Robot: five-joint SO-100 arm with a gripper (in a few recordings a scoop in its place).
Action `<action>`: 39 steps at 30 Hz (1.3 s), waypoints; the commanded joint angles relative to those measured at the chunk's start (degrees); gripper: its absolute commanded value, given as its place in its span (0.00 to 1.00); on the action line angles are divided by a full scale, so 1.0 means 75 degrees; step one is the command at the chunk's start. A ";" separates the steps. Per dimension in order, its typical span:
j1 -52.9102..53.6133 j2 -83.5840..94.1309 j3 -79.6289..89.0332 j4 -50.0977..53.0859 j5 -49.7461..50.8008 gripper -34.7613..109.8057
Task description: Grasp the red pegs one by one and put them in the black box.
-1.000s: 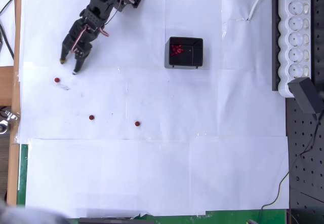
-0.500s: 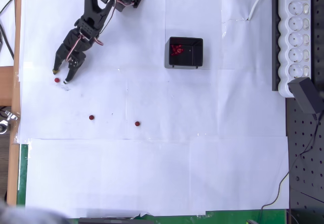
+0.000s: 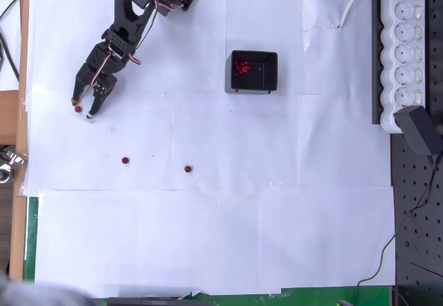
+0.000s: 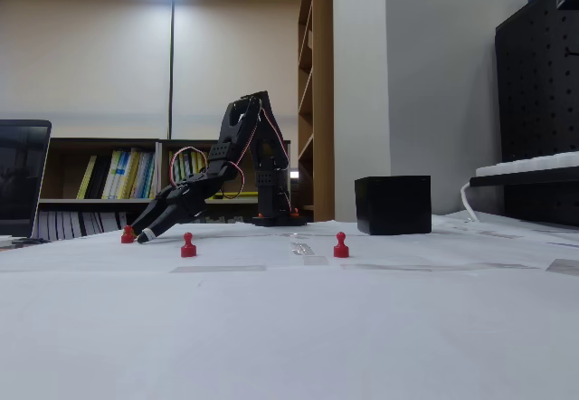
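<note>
1. A red peg (image 3: 77, 109) stands on the white paper (image 3: 208, 237) at ten o'clock in the overhead view, between the tips of the gripper (image 3: 82, 109).
2. The fingers are wide open around the peg; contact cannot be told.
3. Two more pegs (image 3: 124, 160) (image 3: 187, 169) stand apart at five o'clock of it.
4. The black box (image 3: 253, 72) sits at three o'clock, with red pegs inside.

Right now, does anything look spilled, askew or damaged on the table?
Nothing stands out. Three red pegs stand upright on the paper, others lie inside the black box, and the open claw straddles the leftmost one.
</note>
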 commanded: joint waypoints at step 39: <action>-0.0117 -0.1277 0.0023 0.2543 0.0633 0.24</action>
